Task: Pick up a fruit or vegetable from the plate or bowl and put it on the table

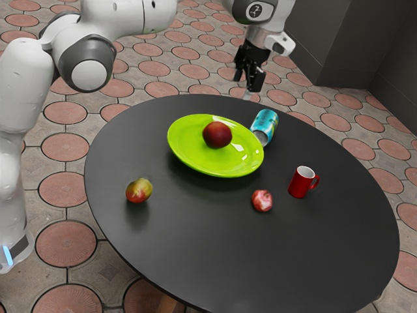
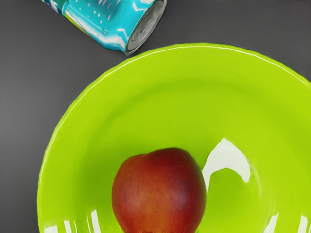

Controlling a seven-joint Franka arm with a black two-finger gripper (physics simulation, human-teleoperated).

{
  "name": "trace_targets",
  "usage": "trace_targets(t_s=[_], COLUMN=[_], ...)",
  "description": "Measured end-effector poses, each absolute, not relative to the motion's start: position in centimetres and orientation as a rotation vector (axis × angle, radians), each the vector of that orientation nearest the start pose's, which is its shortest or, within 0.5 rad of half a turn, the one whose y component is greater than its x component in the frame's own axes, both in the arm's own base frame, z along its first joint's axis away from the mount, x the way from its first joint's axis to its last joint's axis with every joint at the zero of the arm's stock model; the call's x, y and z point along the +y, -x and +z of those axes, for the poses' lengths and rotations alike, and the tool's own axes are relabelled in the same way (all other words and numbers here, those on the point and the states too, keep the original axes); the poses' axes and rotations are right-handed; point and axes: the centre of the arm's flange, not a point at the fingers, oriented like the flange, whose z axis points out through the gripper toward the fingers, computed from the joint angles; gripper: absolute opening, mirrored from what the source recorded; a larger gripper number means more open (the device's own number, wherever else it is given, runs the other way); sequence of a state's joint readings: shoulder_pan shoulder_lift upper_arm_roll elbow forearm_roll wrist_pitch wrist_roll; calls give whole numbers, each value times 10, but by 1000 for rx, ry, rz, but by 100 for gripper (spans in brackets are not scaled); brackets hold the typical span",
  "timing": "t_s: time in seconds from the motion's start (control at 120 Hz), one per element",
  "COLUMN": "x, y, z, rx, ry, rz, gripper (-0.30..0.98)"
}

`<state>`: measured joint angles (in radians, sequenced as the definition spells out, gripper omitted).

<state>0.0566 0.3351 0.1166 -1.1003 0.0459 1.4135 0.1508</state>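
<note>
One round black counter (image 1: 215, 261), on a floor of round reddish pavers (image 1: 66, 244). Fruit count: three. One on the plate, two on the counter top.

The task's fruit: one round, dark red, peach-like fruit (image 1: 217, 135), resting inside one glossy lime-green round plate (image 1: 186, 149), near its middle. Wrist view has the same fruit below the hand.

Claw (image 1: 247, 81), black, two-fingered: released, its fingers apart, nothing grasped. It hangs in the air above the far side of the counter, clear of the fruit and plate.

Other two fruits: one yellow-green and red, roundish (image 1: 139, 190), toward the exterior view's left; one smaller, mottled pink-red and pale (image 1: 262, 201), between plate and mug.

One turquoise printed metal can (image 1: 266, 122), on its side, one end just beside the plate's rim; whether they touch, I cannot tell. One red mug with white interior (image 1: 300, 184), upright, handle toward the exterior view's right.
</note>
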Motion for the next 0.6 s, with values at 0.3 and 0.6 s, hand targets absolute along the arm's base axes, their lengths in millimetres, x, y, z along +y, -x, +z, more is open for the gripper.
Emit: trace_targets(t_s=[0.3, 0.6], x=[99, 96], y=[-629, -629], z=[635, 635], rx=[-4, -31], ry=[3055, 3045], rz=[16, 20], gripper=[69, 69])
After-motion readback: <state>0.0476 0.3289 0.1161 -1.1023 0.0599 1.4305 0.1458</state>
